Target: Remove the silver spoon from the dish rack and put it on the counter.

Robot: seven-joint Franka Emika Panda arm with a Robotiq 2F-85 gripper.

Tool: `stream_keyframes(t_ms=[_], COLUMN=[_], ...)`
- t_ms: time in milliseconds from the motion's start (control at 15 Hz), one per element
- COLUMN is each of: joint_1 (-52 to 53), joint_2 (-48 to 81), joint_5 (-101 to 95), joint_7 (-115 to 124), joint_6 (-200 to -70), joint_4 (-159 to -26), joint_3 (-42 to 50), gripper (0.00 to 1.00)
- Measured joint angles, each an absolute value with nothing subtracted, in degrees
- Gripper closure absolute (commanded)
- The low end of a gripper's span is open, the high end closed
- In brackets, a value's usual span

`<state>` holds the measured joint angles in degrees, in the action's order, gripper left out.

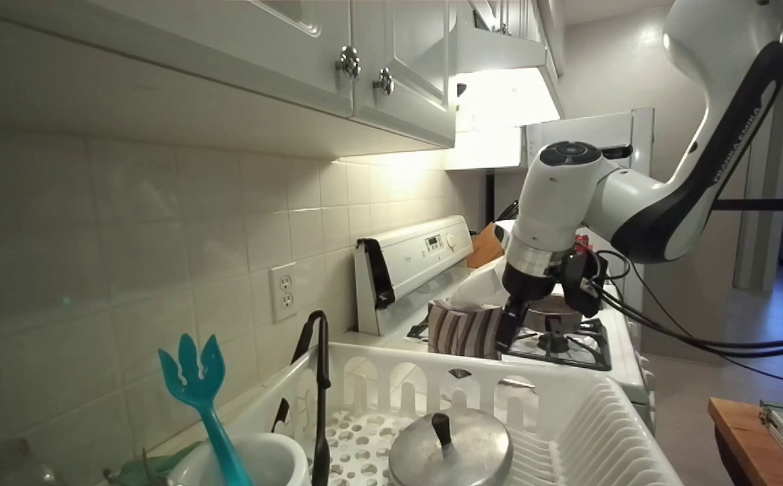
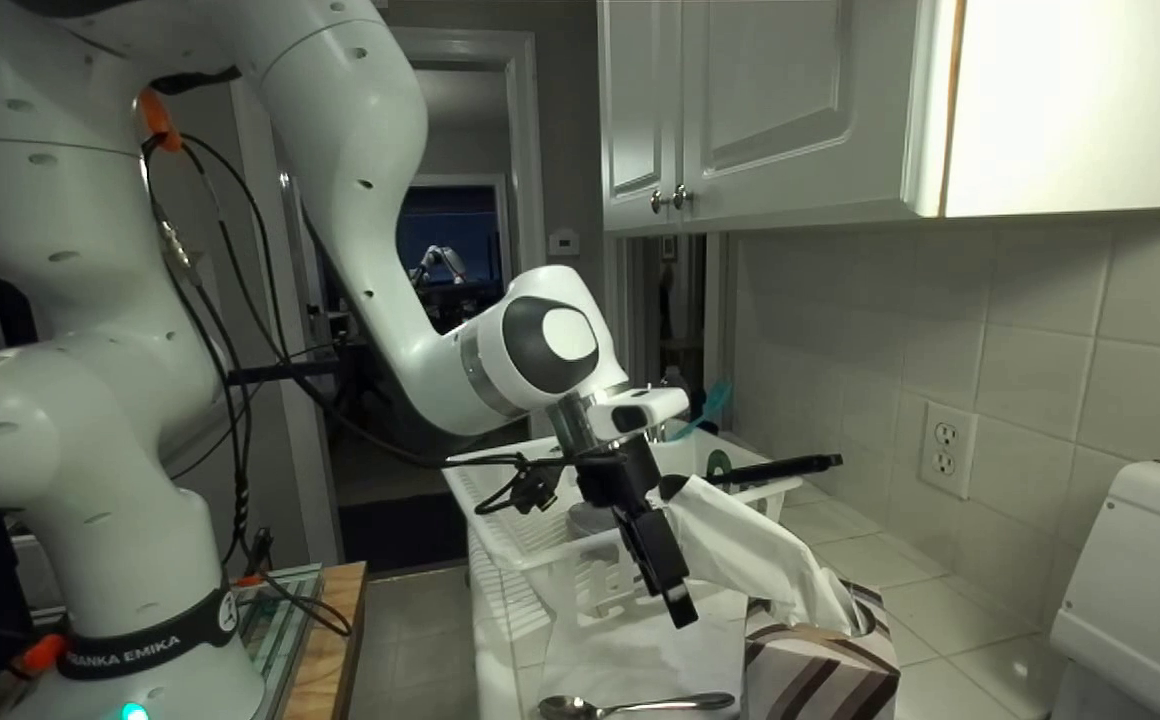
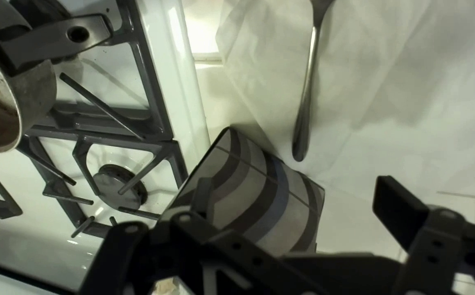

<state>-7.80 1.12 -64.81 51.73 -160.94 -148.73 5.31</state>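
The silver spoon (image 2: 637,704) lies on a white paper sheet on the counter (image 2: 925,612), between the dish rack and a striped tissue box. In the wrist view its slim handle (image 3: 308,92) points toward the tissue box and its bowl is mostly cut off at the top edge. The white dish rack (image 1: 557,379) stands beside the paper; it also shows in an exterior view (image 2: 515,545). My gripper (image 2: 680,612) is above the paper and spoon, beside the tissue box. In the wrist view the gripper (image 3: 295,194) has its fingers wide apart with nothing held between them.
The striped tissue box (image 3: 258,196) with a raised tissue (image 2: 755,550) is close to my gripper. A stove (image 3: 174,61) with black grates holds a pot (image 3: 37,92). The rack holds a metal lid (image 1: 451,449), a teal utensil (image 1: 204,385) and a black-handled utensil (image 1: 322,391).
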Motion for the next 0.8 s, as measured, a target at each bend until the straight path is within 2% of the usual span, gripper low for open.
stream_keyframes(t_ms=[467, 600, 800], joint_1=[-4.6, 0.4, 1.1], joint_2=[-7.1, -9.7, -16.1], joint_5=[-33.7, -24.6, -15.3], joint_7=[25.9, 21.1, 16.8], joint_6=[-162.9, -159.2, -149.3], joint_4=[-154.9, -156.2, -155.7], joint_3=[6.0, 8.3, 5.3], gripper=[0.0, 0.0, 0.0])
